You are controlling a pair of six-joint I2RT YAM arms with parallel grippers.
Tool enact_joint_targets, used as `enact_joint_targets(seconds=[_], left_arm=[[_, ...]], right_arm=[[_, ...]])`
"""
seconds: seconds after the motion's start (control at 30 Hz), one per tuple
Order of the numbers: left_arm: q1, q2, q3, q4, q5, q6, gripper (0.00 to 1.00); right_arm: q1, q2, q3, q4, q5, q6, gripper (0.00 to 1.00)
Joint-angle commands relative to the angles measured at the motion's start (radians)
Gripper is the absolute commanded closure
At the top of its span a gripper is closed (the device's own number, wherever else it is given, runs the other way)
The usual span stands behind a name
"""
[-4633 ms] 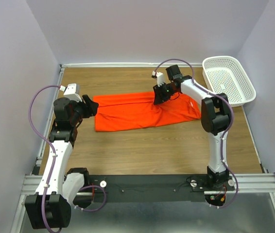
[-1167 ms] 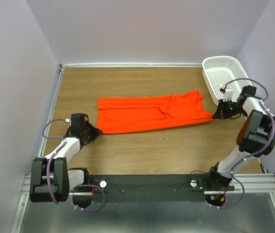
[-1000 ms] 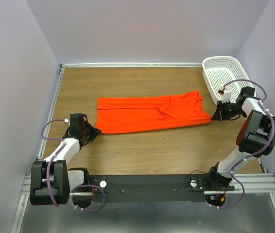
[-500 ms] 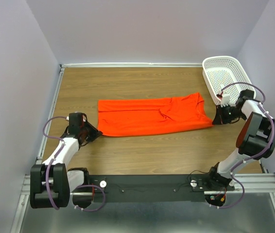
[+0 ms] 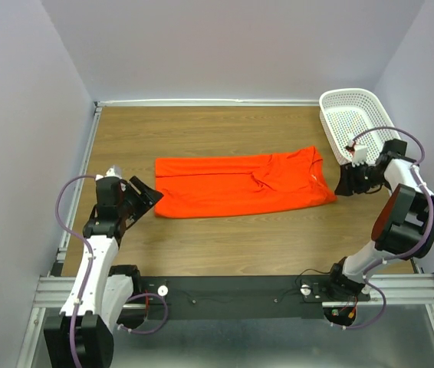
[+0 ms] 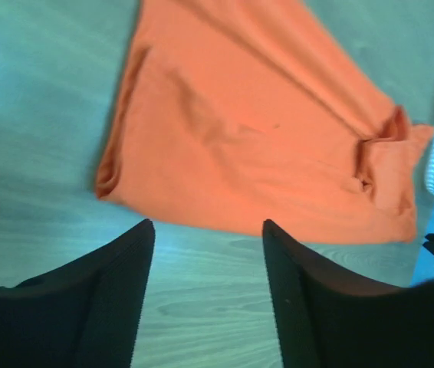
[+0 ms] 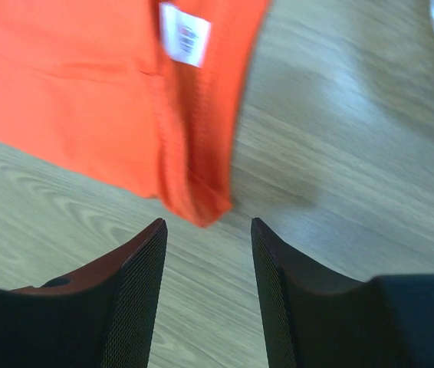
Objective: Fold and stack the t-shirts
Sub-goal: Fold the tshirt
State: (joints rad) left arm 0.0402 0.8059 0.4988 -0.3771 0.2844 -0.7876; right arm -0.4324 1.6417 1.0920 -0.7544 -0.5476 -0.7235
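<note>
On top cam I see orange-red t-shirt [image 5: 240, 184] flat in a long strip on wood table [image 5: 240, 245], white basket [image 5: 359, 126] near its R end. L gripper [image 5: 142, 195] sits just off its L end, R gripper [image 5: 345, 182] beside its R end. L wrist: fingers [image 6: 117, 291] spread, empty, shirt ahead. R wrist: also spread, empty, shirt's white label [image 7: 185, 34] ahead.

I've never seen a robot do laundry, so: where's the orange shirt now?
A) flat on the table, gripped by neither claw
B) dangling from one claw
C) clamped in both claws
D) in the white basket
A: the t-shirt lies flat on the table, with the left gripper and right gripper open at its ends.
</note>
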Motion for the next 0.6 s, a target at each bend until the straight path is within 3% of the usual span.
enact_joint_targets(seconds=[0.0, 0.03, 0.1, 0.23, 0.4, 0.57], left_arm=[[0.012, -0.048, -0.046, 0.328, 0.127, 0.042, 0.09], [0.012, -0.030, -0.057, 0.389, 0.130, 0.044, 0.04], [0.020, 0.100, -0.026, 0.522, 0.122, 0.069, 0.04], [0.033, 0.428, 0.142, 0.558, 0.145, 0.157, 0.06], [0.043, 0.727, 0.309, 0.569, 0.192, 0.188, 0.13], [0.041, 0.837, 0.368, 0.573, 0.199, 0.169, 0.24]], right_arm=[[0.001, -0.013, 0.028, -0.086, -0.217, -0.074, 0.44], [0.017, 0.004, 0.048, -0.106, -0.256, -0.082, 0.44], [0.035, 0.064, 0.115, -0.125, -0.336, -0.070, 0.44], [0.086, 0.177, 0.255, -0.053, -0.368, 0.083, 0.44], [0.181, 0.256, 0.368, 0.150, -0.163, 0.333, 0.45], [0.265, 0.348, 0.454, 0.250, 0.010, 0.487, 0.46]])
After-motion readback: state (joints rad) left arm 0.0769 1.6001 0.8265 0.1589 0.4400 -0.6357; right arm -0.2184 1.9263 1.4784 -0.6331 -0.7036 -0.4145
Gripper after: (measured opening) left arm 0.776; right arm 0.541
